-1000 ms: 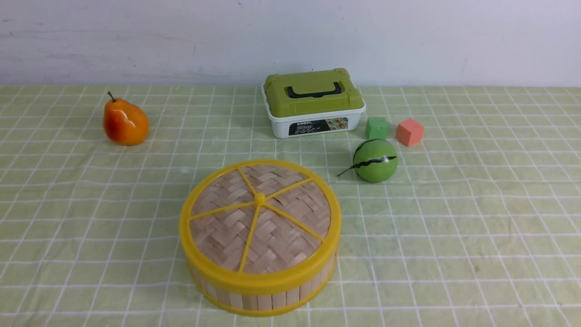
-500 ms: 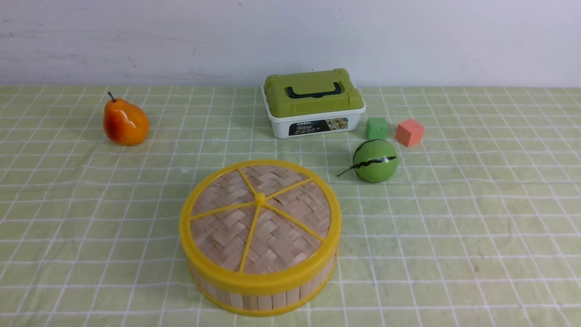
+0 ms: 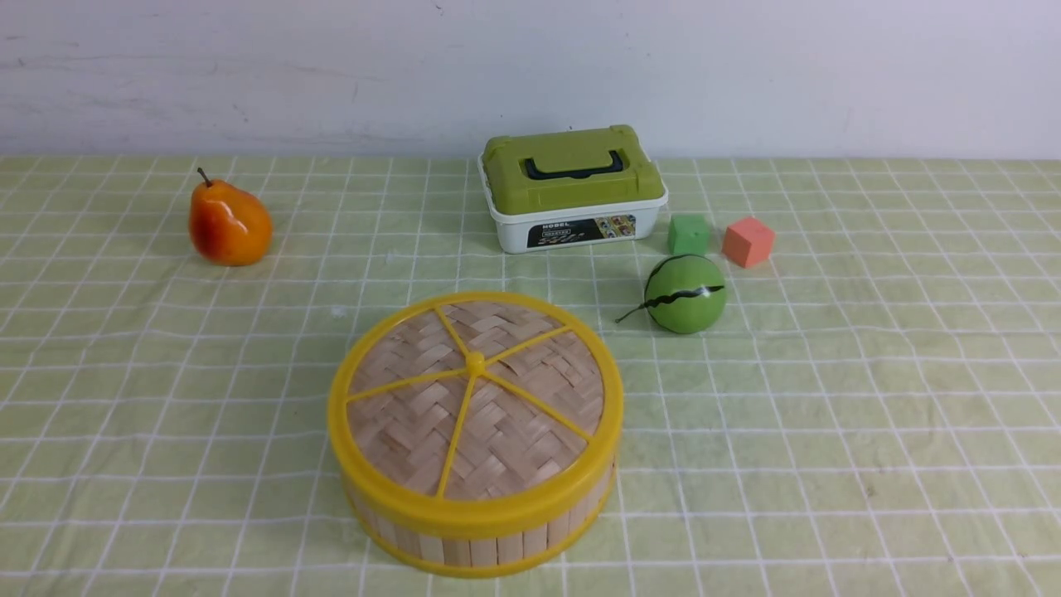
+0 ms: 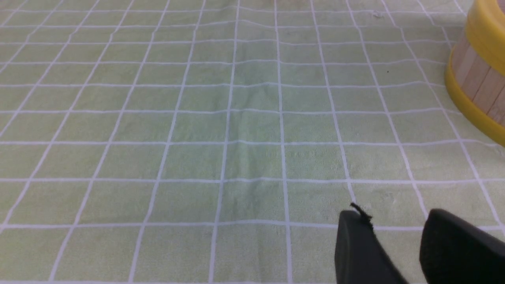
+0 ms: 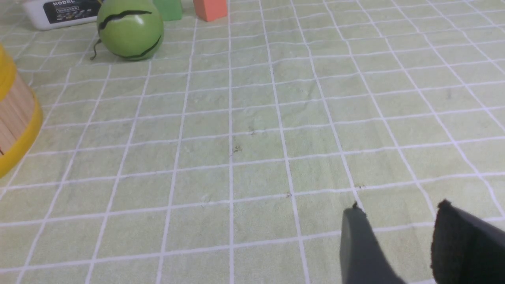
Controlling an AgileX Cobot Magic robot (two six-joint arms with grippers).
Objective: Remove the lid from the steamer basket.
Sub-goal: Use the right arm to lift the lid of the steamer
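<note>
Nothing on the tabletop [image 3: 829, 414] has moved since the earlier front views; every object sits where it was, and neither arm shows in the front view.

The lid [image 3: 475, 390] is on the steamer basket [image 3: 481, 543], lying flat and level with its woven face and centre knob pointing straight up. Being round, it has no long axis; of its five yellow spokes, one runs toward the near edge, slanting slightly left. Basket and lid stand close to the near edge, about midway between the left and right edges.

A white box with a green handled lid [image 3: 572, 186] sits at the far edge, near its middle. Just to its right are a green cube [image 3: 689, 234] and a salmon cube [image 3: 748, 241], with a green striped ball [image 3: 685, 293] a little nearer than the cubes. An orange pear [image 3: 229, 224] stands upright toward the far left corner.

The left end effector [image 4: 398, 252] hangs over bare green checked cloth on the basket's left side, its two dark fingers apart with cloth visible between them, holding nothing. The right end effector [image 5: 402, 252] is likewise over bare cloth, on the basket's right, fingers apart and empty.
</note>
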